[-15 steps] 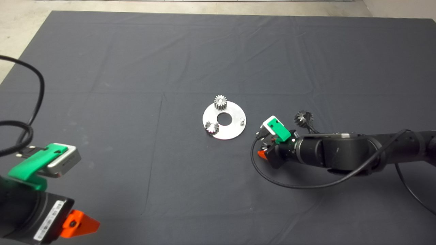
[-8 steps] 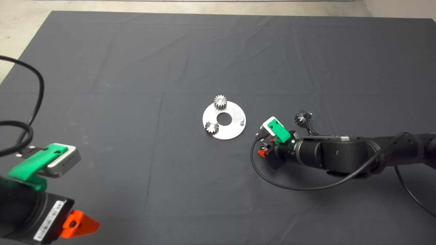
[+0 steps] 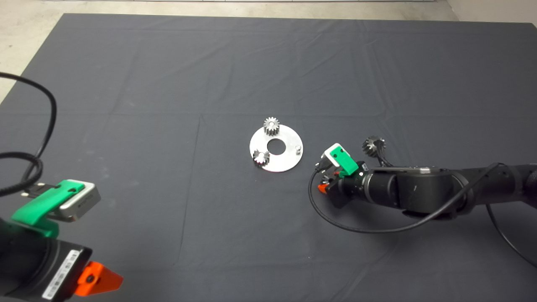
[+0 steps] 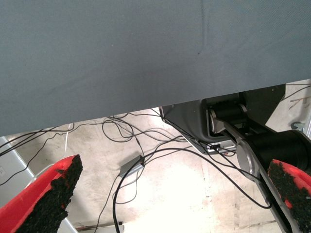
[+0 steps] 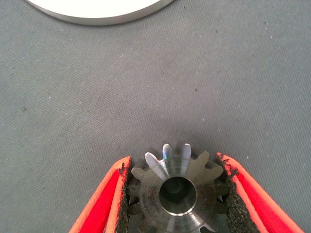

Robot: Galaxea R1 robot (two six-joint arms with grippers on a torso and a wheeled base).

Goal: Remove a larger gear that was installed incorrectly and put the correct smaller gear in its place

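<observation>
My right gripper (image 3: 324, 187) sits low over the mat just right of the round silver plate (image 3: 289, 161). In the right wrist view the gripper (image 5: 175, 165) is shut on the smaller gear (image 5: 177, 191), a grey toothed gear with a centre hole, with a pad pressed against each side. The larger gear (image 3: 372, 145), dark with shiny tooth tips, lies on the mat behind the right arm. The plate carries two small bright silver gears (image 3: 271, 125) (image 3: 260, 157) and a bare peg (image 3: 298, 148). My left gripper (image 3: 98, 280) is parked at the lower left, open and empty.
The plate's edge (image 5: 97, 17) lies close ahead of the right fingers. A black cable (image 3: 356, 228) loops on the mat below the right arm. The left wrist view shows the mat's edge (image 4: 146, 104), floor cables and the robot's base.
The right arm and its gripper are almost where they were, still holding the gear. The left arm has dropped a little toward the lower left corner.
</observation>
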